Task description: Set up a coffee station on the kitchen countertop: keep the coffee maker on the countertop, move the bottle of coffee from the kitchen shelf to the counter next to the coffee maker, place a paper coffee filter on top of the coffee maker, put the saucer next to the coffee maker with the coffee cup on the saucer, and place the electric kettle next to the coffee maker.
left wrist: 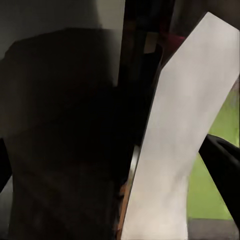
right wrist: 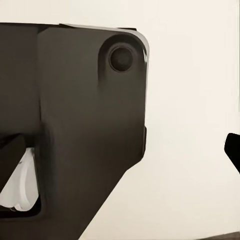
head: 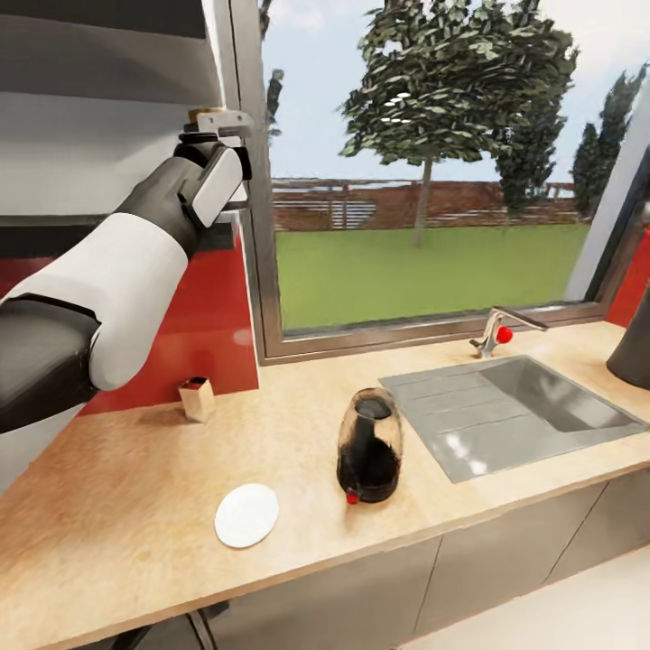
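Note:
My left arm is raised to the kitchen shelf at the upper left, and my left gripper [head: 209, 134] sits against the shelf's edge beside the window frame. A small tan top [head: 202, 114] shows just above it; I cannot tell what it belongs to. In the left wrist view the fingertips [left wrist: 222, 165] stand wide apart around a dark shape and a white panel [left wrist: 175, 140]. The dark glass coffee maker [head: 368, 447] stands mid-counter, and a white round disc [head: 246, 515] lies to its front left. My right gripper [right wrist: 120, 150] has its fingers [right wrist: 233, 149] spread, with nothing between them.
A small white box with a dark top [head: 197, 398] stands by the red backsplash. The steel sink [head: 515, 411] and its tap with a red knob [head: 502, 334] lie to the right. A dark rounded vessel [head: 634, 348] is cut off at the right edge.

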Robot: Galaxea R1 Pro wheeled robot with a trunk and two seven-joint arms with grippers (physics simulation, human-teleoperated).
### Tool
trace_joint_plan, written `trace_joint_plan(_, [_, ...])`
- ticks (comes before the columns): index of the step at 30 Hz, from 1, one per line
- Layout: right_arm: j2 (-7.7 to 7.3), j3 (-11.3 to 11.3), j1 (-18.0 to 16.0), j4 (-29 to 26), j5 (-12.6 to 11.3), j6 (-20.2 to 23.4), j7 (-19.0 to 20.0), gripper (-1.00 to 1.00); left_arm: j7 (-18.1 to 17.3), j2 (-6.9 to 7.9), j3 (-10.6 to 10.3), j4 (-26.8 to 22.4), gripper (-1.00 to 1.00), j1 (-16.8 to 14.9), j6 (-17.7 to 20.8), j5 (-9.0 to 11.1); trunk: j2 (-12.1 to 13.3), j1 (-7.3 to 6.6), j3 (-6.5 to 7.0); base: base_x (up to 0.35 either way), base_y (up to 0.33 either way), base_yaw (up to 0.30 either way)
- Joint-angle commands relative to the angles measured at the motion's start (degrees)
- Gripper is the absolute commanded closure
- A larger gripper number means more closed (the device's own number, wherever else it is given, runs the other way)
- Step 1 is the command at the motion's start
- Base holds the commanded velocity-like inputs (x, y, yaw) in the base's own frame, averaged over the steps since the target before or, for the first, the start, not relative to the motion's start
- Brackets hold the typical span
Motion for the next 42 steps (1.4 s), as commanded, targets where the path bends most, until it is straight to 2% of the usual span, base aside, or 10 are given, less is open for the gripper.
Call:
trace_joint_plan(1, [-0.03,0.48,0.02,-0.19,-0.48,-0.03,-0.2,-1.0,0.45,0.04,-0.5,-0.06,1.0,-0.08,0.2,0.47,-0.14,0.04,-0.13,-0.016,-0.222,-0.282])
trace_joint_plan(23, [0.03,0.53,0.02,-0.96,-0.45,-0.03,-0.2,-1.0,-0.76,-1.03,-0.29,-0.06,1.0,0.38,0.17,1.15,-0.14,0.04,-0.12,-0.001,-0.019,-0.281])
trace_joint_plan(28, [0.05,0.56,0.02,-1.98,-0.26,-0.03,-0.2,-1.0,-5.84,-1.43,-0.78,-7.97,1.0,9.19,-0.49,0.79,-0.14,0.04,-0.12,0.0,0.0,-0.211])
trace_joint_plan(29, [0.06,0.57,0.02,-2.1,-0.23,-0.07,-0.2,-1.0,-6.88,-1.46,-0.91,-11.02,1.0,12.39,-0.59,0.72,-0.14,0.04,-0.12,0.0,0.0,-0.048])
trace_joint_plan(31, [0.06,0.57,0.02,-2.4,-0.22,-0.09,-0.19,-1.0,-7.39,-1.5,-1.45,-12.78,1.0,14.43,-0.65,0.69,-0.14,0.04,-0.12,0.0,0.0,-0.028])
trace_joint_plan(33, [0.04,0.57,0.02,-2.99,-0.18,-0.11,-0.15,-1.0,-7.68,-1.49,-2.9,-14.4,1.0,16.11,-0.7,0.67,-0.14,0.04,-0.12,0.0,0.0,-0.014])
trace_joint_plan(36, [-0.01,0.57,0.02,-3.91,-0.14,-0.12,-0.12,-1.0,-7.95,-1.35,-6.7,-17.66,1.0,18.83,-0.71,0.69,-0.14,0.04,-0.12,0.0,0.0,-0.006])
trace_joint_plan(37, [-0.01,0.57,0.02,-4.5,-0.13,-0.12,-0.12,-1.0,-8.04,-1.17,-8.81,-20.31,1.0,21.48,-0.65,0.71,-0.14,0.04,-0.12,0.0,0.0,-0.002])
trace_joint_plan(39, [-0.03,0.57,0.02,-5.94,-0.16,-0.11,-0.11,-1.0,-8.63,-0.98,-10.09,-23.3,1.0,25.73,-0.44,0.97,-0.14,0.04,-0.12,0.0,0.0,0.0])
trace_joint_plan(42, [-0.03,0.52,0.02,-7.68,-0.2,-0.31,-0.11,-1.0,-12.19,-0.89,-10.36,-24.24,1.0,28.72,-0.58,0.78,-0.14,0.04,-0.12,0.0,0.0,0.0])
